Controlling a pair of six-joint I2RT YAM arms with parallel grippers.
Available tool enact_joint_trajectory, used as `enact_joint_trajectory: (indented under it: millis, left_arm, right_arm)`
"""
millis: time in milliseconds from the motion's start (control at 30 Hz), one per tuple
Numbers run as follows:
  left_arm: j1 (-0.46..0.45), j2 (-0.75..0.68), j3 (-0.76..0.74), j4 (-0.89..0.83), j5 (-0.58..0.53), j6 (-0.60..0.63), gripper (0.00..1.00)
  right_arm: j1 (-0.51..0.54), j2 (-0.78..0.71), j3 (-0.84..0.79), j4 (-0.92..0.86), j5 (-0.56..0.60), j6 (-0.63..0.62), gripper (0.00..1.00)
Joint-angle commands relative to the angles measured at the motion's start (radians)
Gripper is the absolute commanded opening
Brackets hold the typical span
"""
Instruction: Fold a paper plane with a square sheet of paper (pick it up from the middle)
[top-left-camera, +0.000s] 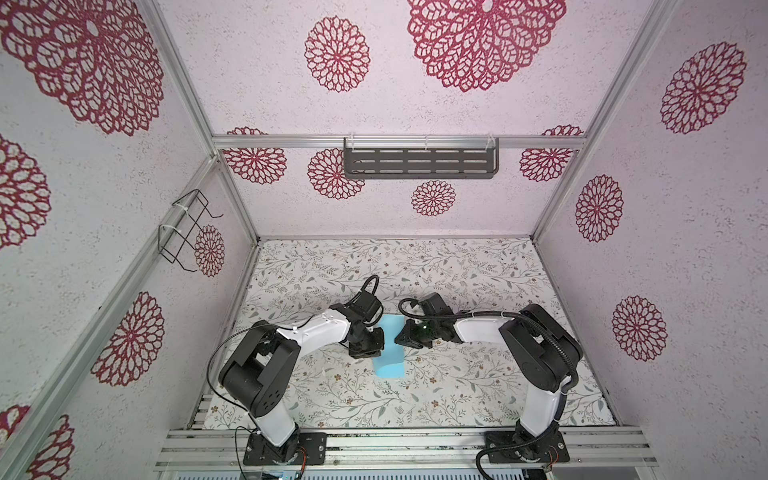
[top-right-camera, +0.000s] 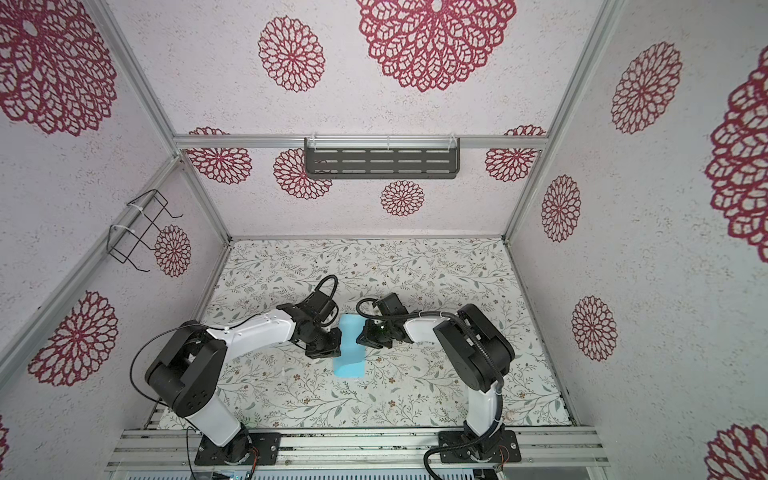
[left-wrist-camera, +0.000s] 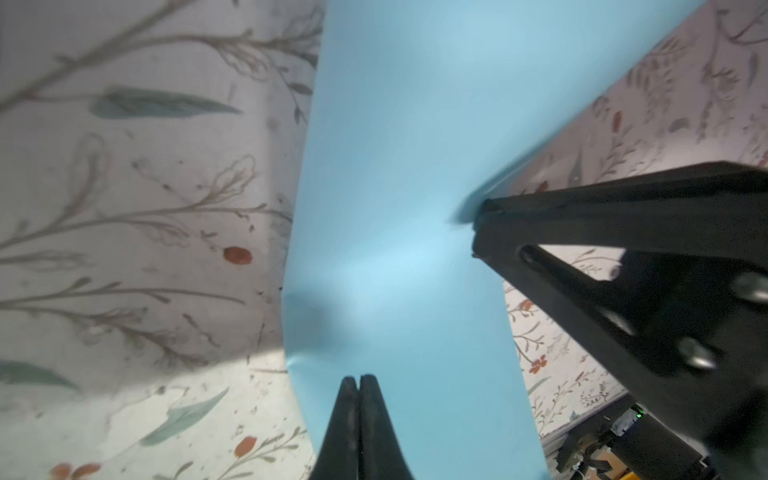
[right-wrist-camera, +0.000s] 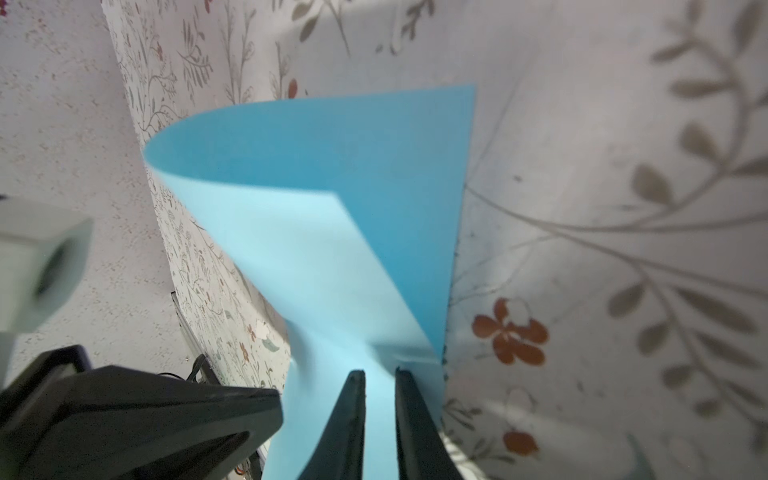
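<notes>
The sheet of paper sits btwn the two claws, mid-table, on a floral-print table cover. It's thin, matte, light blue, no print. In both top views the sheet reads as a narrow upright strip, not a full square, since it's bent over on itself. The left claw meets one long edge and the right claw the other, tips facing each other w/ just the strip's width btwn them.

Left wrist view: the left claw is closed, its two black tapered fingers pressed flat together w/ no gap and the tips against the paper. There's a small pucker in the sheet just beside them. Can't tell if a layer is pinched btwn them. Opposite, the right claw bites the far edge, w/ soft shading fanning from that spot.

Right wrist view: the right claw grips the paper, its black fingers a slim gap apart w/ blue filling the gap. Ahead of this claw the sheet rolls over in a smooth curve w/ no sharp crease, a pale face over a deeper-blue one, w/ one square corner at the far end.
</notes>
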Motion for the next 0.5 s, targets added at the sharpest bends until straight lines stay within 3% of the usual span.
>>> enact_joint_trajectory:
  millis: [0, 167, 467]
  left_arm:
    - [-0.012, 0.023, -0.019, 0.033, -0.006, -0.013, 0.04]
    - [-0.012, 0.024, -0.048, -0.002, -0.035, 0.003, 0.03]
    - [-0.003, -0.029, -0.02, -0.212, -0.104, 0.111, 0.03]
  right_arm:
    - [0.0, 0.068, -0.041, -0.125, 0.136, -0.011, 0.2]
    - [0.0, 0.072, -0.048, -0.124, 0.138, -0.009, 0.2]
    - [0.0, 0.08, -0.042, -0.149, 0.16, -0.019, 0.2]
